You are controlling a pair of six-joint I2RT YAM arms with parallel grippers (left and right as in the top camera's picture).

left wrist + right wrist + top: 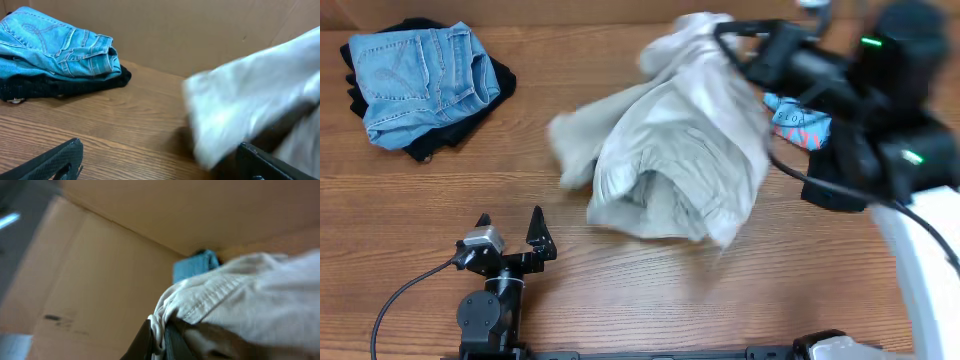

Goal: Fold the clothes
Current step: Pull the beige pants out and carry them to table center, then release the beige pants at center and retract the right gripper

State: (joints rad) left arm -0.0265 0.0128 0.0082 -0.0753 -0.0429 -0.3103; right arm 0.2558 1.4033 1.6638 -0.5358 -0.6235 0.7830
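Note:
The cream-beige trousers [670,150] hang in the air over the middle of the table, with one end pulled up toward the back right. My right gripper [732,45] is shut on that raised end. The right wrist view shows a stitched hem of the trousers [250,295] pinched between the right gripper's [161,337] dark fingers. My left gripper [510,225] stands open near the front edge, left of the trousers and apart from them. In the left wrist view its fingers [55,160] are spread wide over bare wood, and the trousers [250,105] hang blurred at the right.
Folded blue denim [420,80] rests on black pieces [440,140] at the back left, also seen as denim [55,45] in the left wrist view. A light-blue printed tee [800,120] lies under the right arm. A cardboard wall [200,30] stands behind the table.

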